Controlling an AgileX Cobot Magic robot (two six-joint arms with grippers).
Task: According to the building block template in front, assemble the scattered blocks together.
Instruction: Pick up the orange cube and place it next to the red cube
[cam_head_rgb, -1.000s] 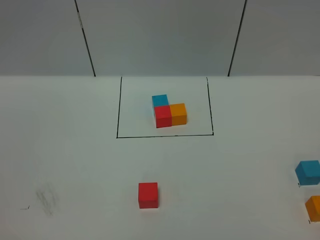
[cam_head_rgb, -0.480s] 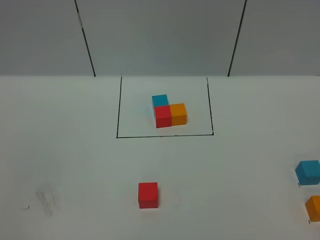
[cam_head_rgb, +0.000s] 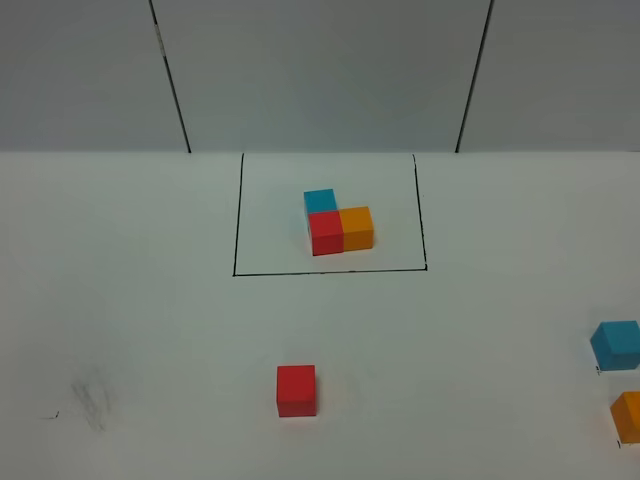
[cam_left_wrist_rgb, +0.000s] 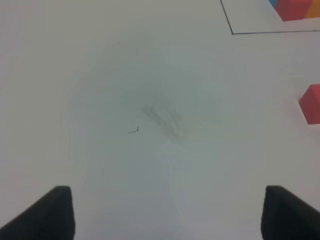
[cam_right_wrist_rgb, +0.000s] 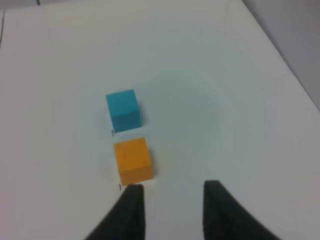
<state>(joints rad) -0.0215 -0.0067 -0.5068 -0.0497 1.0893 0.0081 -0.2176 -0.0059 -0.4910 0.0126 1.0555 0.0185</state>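
The building block template (cam_head_rgb: 338, 228) is a joined light blue, red and orange trio inside a black rectangular outline (cam_head_rgb: 236, 215) at the table's middle back. The loose red cube (cam_head_rgb: 296, 390) sits in front of it and shows at the edge of the left wrist view (cam_left_wrist_rgb: 311, 103). The loose blue cube (cam_head_rgb: 616, 345) and orange cube (cam_head_rgb: 628, 417) sit at the far right. No gripper shows in the exterior view. My left gripper (cam_left_wrist_rgb: 172, 215) is wide open and empty above bare table. My right gripper (cam_right_wrist_rgb: 172, 200) is open and empty, just short of the orange cube (cam_right_wrist_rgb: 133, 161) and the blue cube (cam_right_wrist_rgb: 123, 110).
The white table (cam_head_rgb: 150, 330) carries a faint grey smudge (cam_head_rgb: 95, 400) at the front left, also in the left wrist view (cam_left_wrist_rgb: 162, 117). The table's right edge (cam_right_wrist_rgb: 295, 75) runs well to the right of the blue and orange cubes. Grey wall panels (cam_head_rgb: 320, 70) stand behind.
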